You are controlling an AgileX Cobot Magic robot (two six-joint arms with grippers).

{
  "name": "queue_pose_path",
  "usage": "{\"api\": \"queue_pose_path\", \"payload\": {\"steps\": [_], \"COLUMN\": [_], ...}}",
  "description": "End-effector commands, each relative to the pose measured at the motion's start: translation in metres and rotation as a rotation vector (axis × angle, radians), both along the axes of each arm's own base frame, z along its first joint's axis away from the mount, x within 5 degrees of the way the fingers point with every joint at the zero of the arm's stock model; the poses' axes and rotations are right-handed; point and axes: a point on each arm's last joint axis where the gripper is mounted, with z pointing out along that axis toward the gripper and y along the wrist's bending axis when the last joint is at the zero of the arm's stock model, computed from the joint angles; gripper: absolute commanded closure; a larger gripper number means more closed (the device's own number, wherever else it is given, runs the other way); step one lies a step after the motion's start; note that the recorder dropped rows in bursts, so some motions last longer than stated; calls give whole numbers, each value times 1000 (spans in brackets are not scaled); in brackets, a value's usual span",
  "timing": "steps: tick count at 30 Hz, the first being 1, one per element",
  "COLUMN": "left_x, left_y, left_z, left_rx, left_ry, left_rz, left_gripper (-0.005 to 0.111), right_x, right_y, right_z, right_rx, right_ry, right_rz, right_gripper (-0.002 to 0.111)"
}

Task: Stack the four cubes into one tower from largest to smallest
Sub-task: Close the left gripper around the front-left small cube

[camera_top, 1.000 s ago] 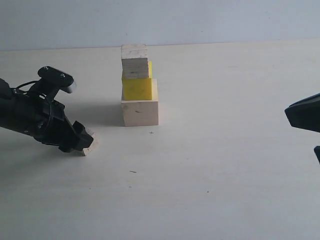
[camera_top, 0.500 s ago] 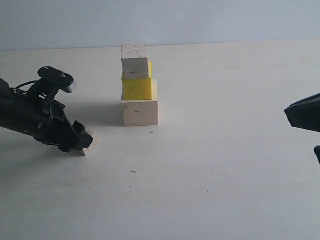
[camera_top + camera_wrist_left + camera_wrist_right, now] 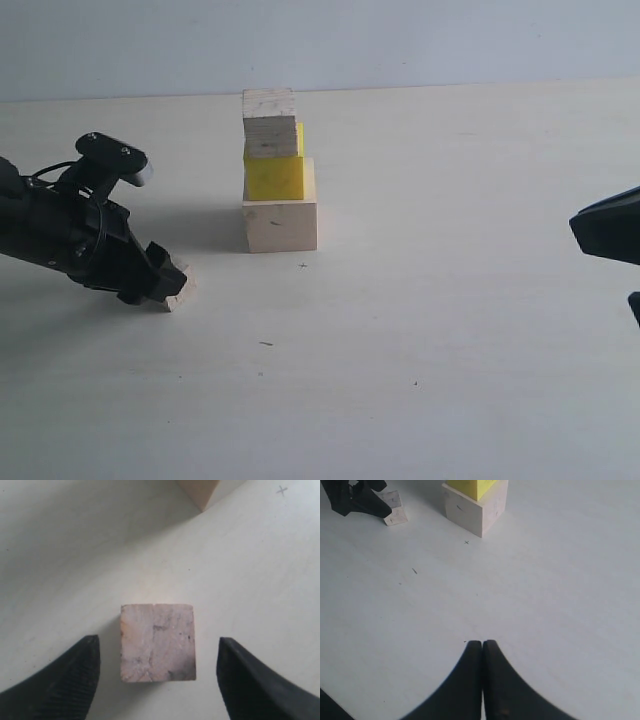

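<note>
Three cubes stand stacked mid-table: the large pale cube (image 3: 280, 224) lowest, the yellow cube (image 3: 274, 175) on it, the grainy pale cube (image 3: 270, 123) on top. The small pale cube (image 3: 178, 296) (image 3: 157, 642) lies on the table left of the stack. My left gripper (image 3: 163, 285) (image 3: 157, 652) is low over it, open, a finger on each side with gaps. My right gripper (image 3: 482, 644) is shut and empty, far right; only its dark body (image 3: 608, 226) shows in the exterior view. The right wrist view shows the small cube (image 3: 394, 509), the large cube (image 3: 476, 510) and the yellow cube (image 3: 472, 487).
The pale table (image 3: 450, 330) stretches wide around the stack, with a small cross mark (image 3: 303, 266) in front of the large cube. A corner of the large cube (image 3: 200, 491) shows in the left wrist view.
</note>
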Motion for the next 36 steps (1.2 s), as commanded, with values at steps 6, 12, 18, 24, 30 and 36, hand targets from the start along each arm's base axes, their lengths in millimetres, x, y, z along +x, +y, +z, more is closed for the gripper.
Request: {"api": "queue_pose_path", "payload": {"steps": [6,12,18,24,30,36], "left_x": [1,0,-1,1,6,6], "left_y": [-3,-3,-5,-4,-6,-6], "left_z": [0,0,-1,-13,-10,-10], "left_rx": [-2,-10,-20,-3,-11,-10], "left_ry": [-1,5,18,45,34,35], "left_rz": [-3,0,2,17,12,8], "left_gripper": [42,42,42,42,44,65], "right_x": [-2,-2,-2,-1,-1,-1], "right_y": [1,1,1,1,1,1], "right_z": [0,0,0,0,0,0], "right_rx": [17,18,18,19,19,19], "right_ry": [6,7,7,5,5,5], "right_rz": [6,5,5,5,5,5], "right_gripper": [108,108,108,108,108,108]}}
